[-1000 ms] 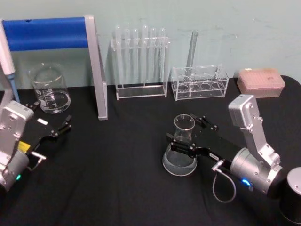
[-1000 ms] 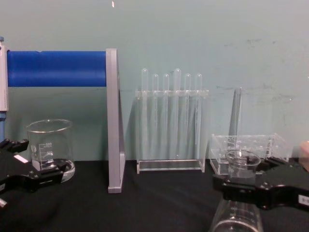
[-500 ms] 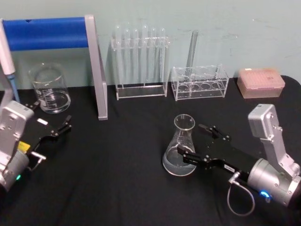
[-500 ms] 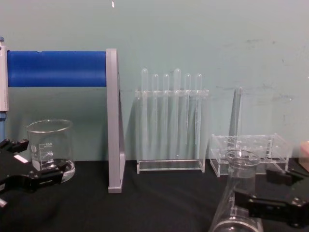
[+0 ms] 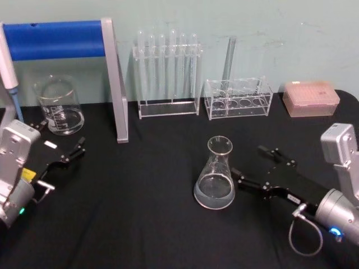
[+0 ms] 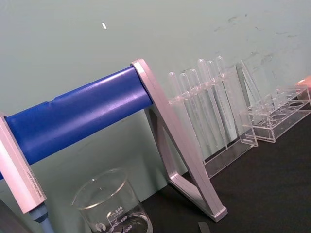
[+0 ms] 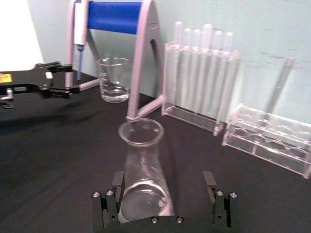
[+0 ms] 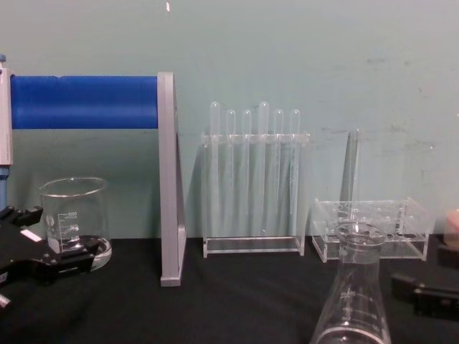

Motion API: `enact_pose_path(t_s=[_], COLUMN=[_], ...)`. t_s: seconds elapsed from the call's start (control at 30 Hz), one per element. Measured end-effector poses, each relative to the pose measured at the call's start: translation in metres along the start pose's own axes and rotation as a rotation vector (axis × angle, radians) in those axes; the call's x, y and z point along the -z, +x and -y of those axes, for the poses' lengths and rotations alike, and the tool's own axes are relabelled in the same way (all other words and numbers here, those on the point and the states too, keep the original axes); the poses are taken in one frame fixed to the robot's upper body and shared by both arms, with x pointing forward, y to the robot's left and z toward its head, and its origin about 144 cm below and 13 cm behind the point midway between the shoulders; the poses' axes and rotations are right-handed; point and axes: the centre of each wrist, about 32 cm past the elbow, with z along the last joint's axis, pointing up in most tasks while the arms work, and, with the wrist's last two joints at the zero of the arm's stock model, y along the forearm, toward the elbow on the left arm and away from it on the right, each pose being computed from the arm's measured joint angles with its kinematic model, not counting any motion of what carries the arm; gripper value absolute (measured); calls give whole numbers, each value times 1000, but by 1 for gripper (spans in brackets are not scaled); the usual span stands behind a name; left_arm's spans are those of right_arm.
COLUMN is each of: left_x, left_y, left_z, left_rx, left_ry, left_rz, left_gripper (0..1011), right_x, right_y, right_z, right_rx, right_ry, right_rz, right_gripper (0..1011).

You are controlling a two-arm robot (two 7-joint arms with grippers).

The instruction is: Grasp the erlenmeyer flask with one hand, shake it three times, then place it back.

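Head view: erlenmeyer flask (image 5: 215, 175) upright on black surface (image 5: 146, 213), centre-right; right end effector (image 5: 253, 168) spread wide just beside it, apparently clear of the glass. Left end effector (image 5: 72, 151) near beaker (image 5: 58, 105), fingers parted, holding nothing.
Right wrist view: flask base between splayed fingers (image 7: 117, 184).
Chest view: flask neck at lower right.

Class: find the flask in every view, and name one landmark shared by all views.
Head: flask centre, upright on the black table.
Chest: flask bottom right.
Right wrist: flask between the open right gripper's fingers, untouched.
Left wrist: not in it.
Landmark: test-tube rack.
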Motion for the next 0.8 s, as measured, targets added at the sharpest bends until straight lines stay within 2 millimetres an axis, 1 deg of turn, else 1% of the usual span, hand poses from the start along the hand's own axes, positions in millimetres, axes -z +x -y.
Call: enact_pose_path(t_s=[0.2,0.43,0.63,0.8], left_x=[0,0,0,0], left_y=[0,0,0,0], left_z=[0,0,0,0], left_rx=[0,0,0,0], left_ry=[0,0,0,0], left_rz=[0,0,0,0], left_gripper=[1001,1001,1001,1001], right_x=[0,-1,-3,-3], right_y=[9,21,30,34], right_z=[3,-5,-24,-44], right_rx=[63,169,285,388], right_ry=[1,9,8,7], right_rz=[-1,11,53,127], right_gripper=[1003,1003,1002,1003])
